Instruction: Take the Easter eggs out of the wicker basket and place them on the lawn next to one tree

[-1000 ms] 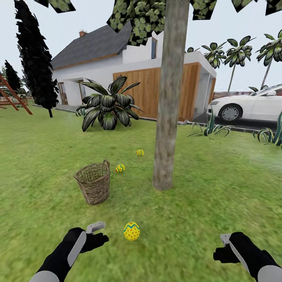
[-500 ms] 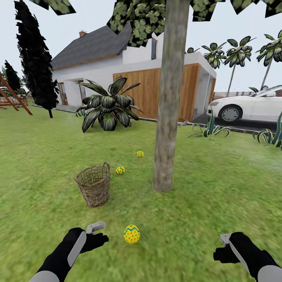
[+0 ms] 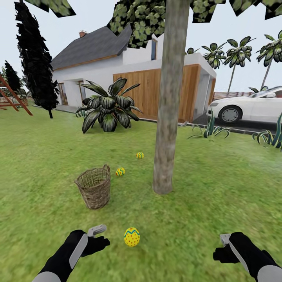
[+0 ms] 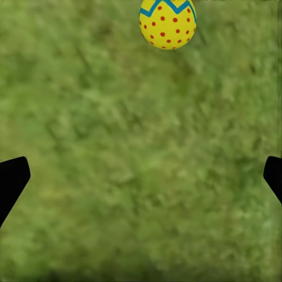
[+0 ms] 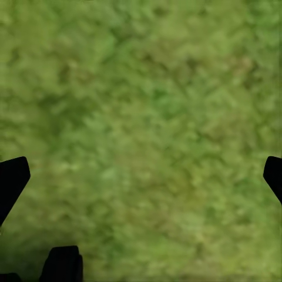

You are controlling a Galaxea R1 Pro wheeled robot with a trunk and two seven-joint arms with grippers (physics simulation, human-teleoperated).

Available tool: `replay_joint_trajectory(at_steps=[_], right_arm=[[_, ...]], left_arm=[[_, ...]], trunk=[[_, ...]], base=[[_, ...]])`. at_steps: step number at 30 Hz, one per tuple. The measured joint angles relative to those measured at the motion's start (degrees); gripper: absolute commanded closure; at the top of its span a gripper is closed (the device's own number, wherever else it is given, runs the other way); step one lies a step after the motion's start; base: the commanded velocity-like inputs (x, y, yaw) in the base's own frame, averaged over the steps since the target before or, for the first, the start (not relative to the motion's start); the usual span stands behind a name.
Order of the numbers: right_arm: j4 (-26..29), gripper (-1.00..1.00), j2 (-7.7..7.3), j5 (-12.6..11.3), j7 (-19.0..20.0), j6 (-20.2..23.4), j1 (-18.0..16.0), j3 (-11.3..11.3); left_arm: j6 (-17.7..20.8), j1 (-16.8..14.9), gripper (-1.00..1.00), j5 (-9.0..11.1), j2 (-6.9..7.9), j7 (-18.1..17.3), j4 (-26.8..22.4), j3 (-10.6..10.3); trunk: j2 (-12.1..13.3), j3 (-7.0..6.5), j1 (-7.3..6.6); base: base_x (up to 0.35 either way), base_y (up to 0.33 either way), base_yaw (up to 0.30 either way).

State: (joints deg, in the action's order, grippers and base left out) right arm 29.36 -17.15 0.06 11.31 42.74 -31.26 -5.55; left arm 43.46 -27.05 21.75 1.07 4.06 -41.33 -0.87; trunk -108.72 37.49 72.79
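Note:
All three Easter eggs lie on the lawn [image 3: 219, 188] outside the wicker basket [image 3: 94, 188]. The nearest egg [image 3: 132, 237] rests just right of my left gripper [image 3: 101, 236], which is open and holds nothing. In the left wrist view that egg [image 4: 168, 22] lies on grass beyond the open gripper [image 4: 141, 179]. A second egg [image 3: 120, 171] sits just right of the basket, and the third egg [image 3: 140, 155] lies farther back, left of the tree [image 3: 166, 117]. My right gripper [image 3: 220, 246] hovers open over bare grass [image 5: 147, 117].
A broad-leaved plant [image 3: 107, 105] grows behind the basket in front of the white house [image 3: 98, 66]. A dark conifer [image 3: 35, 62] stands at the left. A white car [image 3: 250, 105] is parked at the right, with palms [image 3: 237, 51] behind it.
The whole picture has slid down slightly, so the camera moved. The eggs and basket keep their places relative to each other. My left gripper sits a little lower in view.

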Motion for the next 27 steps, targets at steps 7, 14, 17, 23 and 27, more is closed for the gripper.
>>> replay_joint_trajectory(at_steps=[7,14,17,23,27], right_arm=[[0.0,-1.0,0.0,0.0,0.0,0.0,0.0,0.0],[0.0,-1.0,0.0,0.0,0.0,0.0,0.0,0.0],[0.0,-1.0,0.0,0.0,0.0,0.0,0.0,0.0],[0.0,-1.0,0.0,0.0,0.0,0.0,0.0,0.0],[0.0,-1.0,0.0,0.0,0.0,0.0,0.0,0.0]], left_arm=[[0.0,0.0,-1.0,0.0,-0.11,0.0,0.0,0.0],[0.0,0.0,-1.0,0.0,-0.12,0.0,0.0,0.0],[0.0,0.0,-1.0,0.0,-0.12,0.0,0.0,0.0],[0.0,0.0,-1.0,0.0,-0.12,0.0,0.0,0.0],[0.0,0.0,-1.0,0.0,-0.12,0.0,0.0,0.0]], trunk=[[2.8,-1.26,-1.54],[5.6,-2.51,-3.08],[6.8,-3.05,-3.74],[9.2,-4.13,-5.05],[10.8,-4.85,-5.93]], base=[[0.0,0.0,0.0],[0.0,0.0,0.0],[0.0,0.0,0.0],[0.0,0.0,0.0],[0.0,0.0,0.0]])
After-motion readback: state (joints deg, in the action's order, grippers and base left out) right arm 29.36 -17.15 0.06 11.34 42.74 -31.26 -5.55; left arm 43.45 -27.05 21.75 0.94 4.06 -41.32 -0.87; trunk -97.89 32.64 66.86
